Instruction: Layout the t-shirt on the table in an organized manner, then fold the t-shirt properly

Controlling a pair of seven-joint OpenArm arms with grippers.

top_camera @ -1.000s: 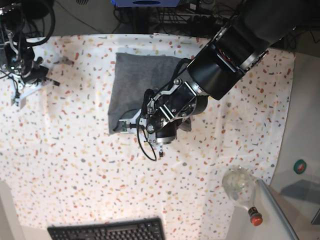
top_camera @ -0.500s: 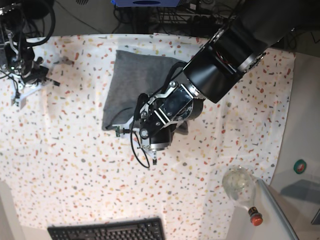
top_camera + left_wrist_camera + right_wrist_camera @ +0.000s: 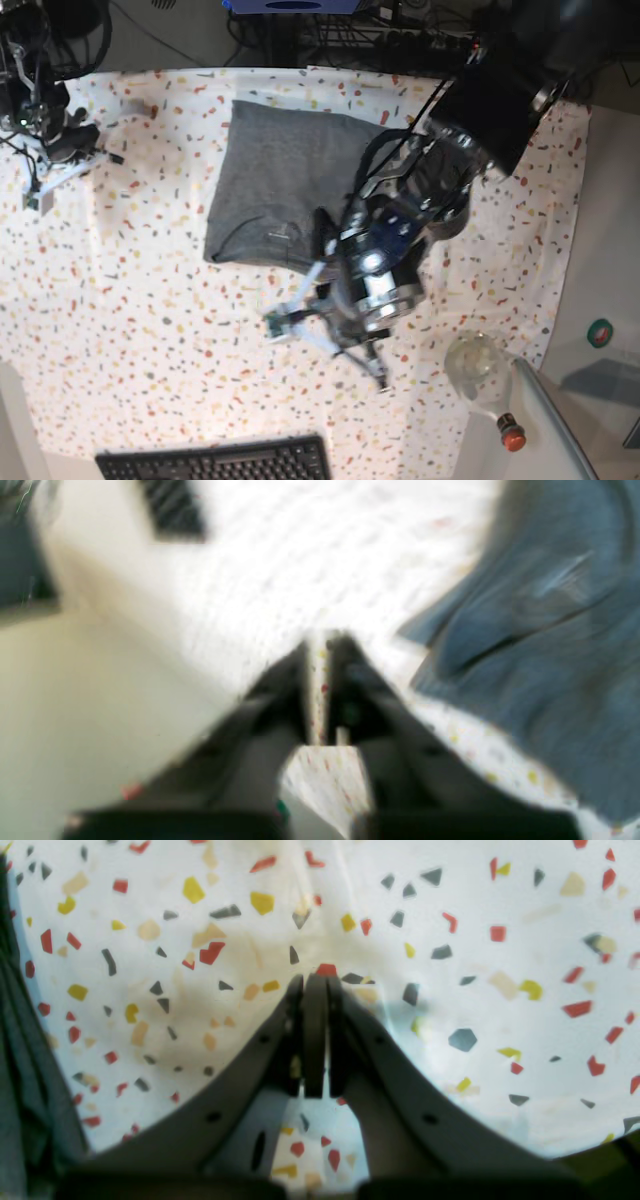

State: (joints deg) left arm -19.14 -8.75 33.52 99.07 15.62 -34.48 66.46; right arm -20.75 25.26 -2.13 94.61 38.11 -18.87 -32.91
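The grey t-shirt (image 3: 280,180) lies folded into a rough rectangle on the far middle of the speckled table (image 3: 130,330), with a small label showing near its front edge. My left gripper (image 3: 285,322) hovers in front of the t-shirt, apart from it and blurred by motion. In the left wrist view, its fingers (image 3: 350,680) stand together with nothing between them, and the t-shirt (image 3: 550,655) is off to the right. My right gripper (image 3: 50,180) rests at the far left of the table. Seen from the right wrist, this gripper (image 3: 315,985) is shut and empty over bare cloth.
A black keyboard (image 3: 215,462) lies at the near edge. A clear glass bottle with a red cap (image 3: 482,378) lies at the near right beside a grey ledge. Cables and equipment crowd the floor behind the table. The cloth ends at the right edge (image 3: 575,200).
My left gripper has left the t-shirt's front edge, swung toward the near side and shut empty. The t-shirt's front-left corner now lies further left. The right arm has barely moved.
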